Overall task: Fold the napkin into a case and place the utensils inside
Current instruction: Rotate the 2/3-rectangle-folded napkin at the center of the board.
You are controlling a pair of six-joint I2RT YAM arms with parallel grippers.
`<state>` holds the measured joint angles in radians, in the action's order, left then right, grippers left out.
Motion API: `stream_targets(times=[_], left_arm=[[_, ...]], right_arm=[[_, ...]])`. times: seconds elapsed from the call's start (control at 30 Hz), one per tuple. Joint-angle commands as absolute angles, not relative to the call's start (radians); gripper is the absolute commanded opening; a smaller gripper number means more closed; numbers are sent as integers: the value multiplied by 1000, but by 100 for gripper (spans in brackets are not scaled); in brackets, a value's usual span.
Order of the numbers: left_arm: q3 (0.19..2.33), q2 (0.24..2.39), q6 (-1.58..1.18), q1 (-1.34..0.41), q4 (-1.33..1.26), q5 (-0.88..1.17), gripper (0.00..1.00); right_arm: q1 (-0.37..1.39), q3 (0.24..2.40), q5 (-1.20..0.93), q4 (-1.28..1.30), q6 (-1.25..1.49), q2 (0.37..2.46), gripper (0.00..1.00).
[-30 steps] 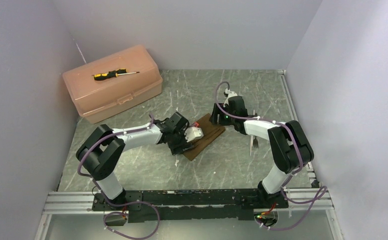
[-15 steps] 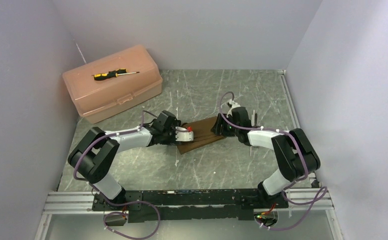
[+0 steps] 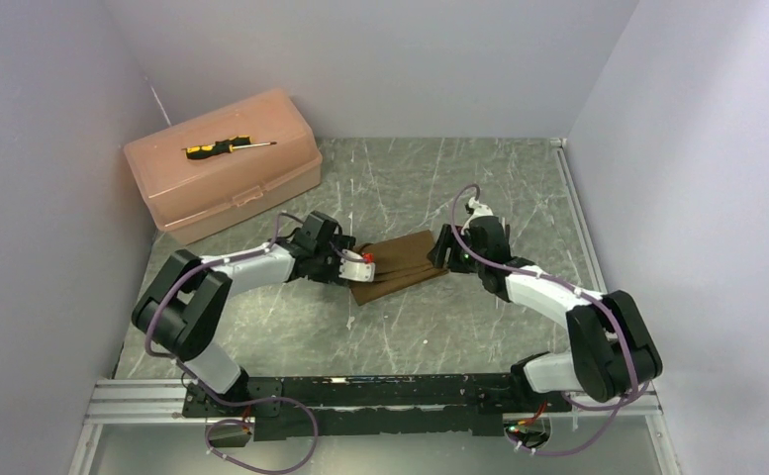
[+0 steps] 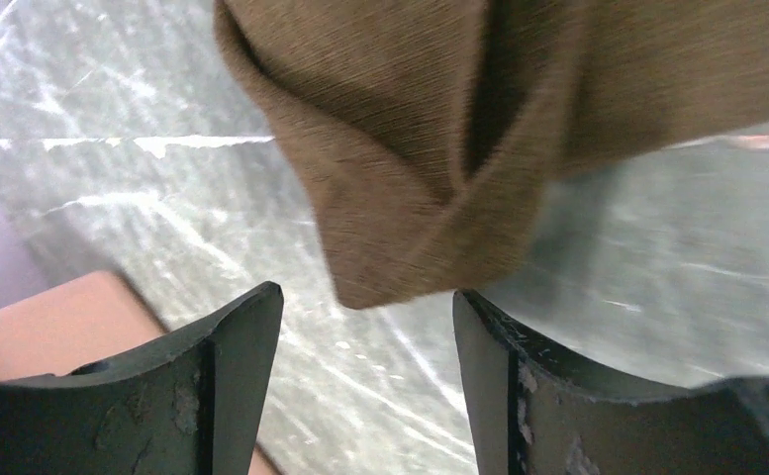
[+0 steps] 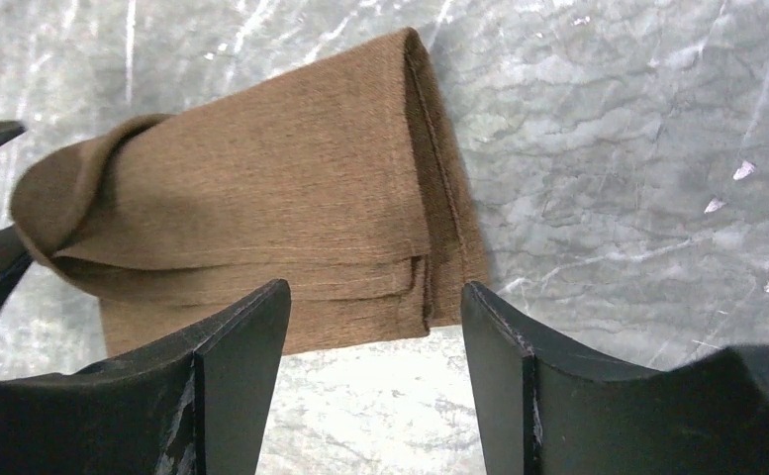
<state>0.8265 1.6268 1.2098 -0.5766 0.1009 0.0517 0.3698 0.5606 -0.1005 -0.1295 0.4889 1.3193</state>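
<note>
Both tools — left tool (image 4: 365, 327), right tool (image 5: 375, 327) — we see spread apart, empty, flanking the folded napkin (image 3: 397, 265).

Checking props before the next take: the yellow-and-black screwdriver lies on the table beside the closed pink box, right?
Not quite. The screwdriver lies on top of the closed pink box, on its lid, not on the table beside it. The top external view shows this.

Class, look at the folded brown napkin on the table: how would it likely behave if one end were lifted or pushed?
The napkin would probably sag and unfold, since its layers lie loose and one end curls in the left wrist view. Pushed, it would likely bunch rather than slide whole on the table. It looks light and unbreakable.
</note>
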Motion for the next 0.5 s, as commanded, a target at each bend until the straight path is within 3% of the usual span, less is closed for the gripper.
stream_targets(times=[0.0, 0.17, 0.47], left_arm=[[848, 1501, 1094, -589, 335, 274, 70], [746, 1408, 1113, -659, 296, 267, 72], [840, 1441, 882, -722, 210, 209, 71]], right_arm=[[366, 625, -90, -104, 462, 1386, 69], [351, 668, -164, -152, 448, 1488, 71], [351, 653, -216, -186, 439, 1536, 75]])
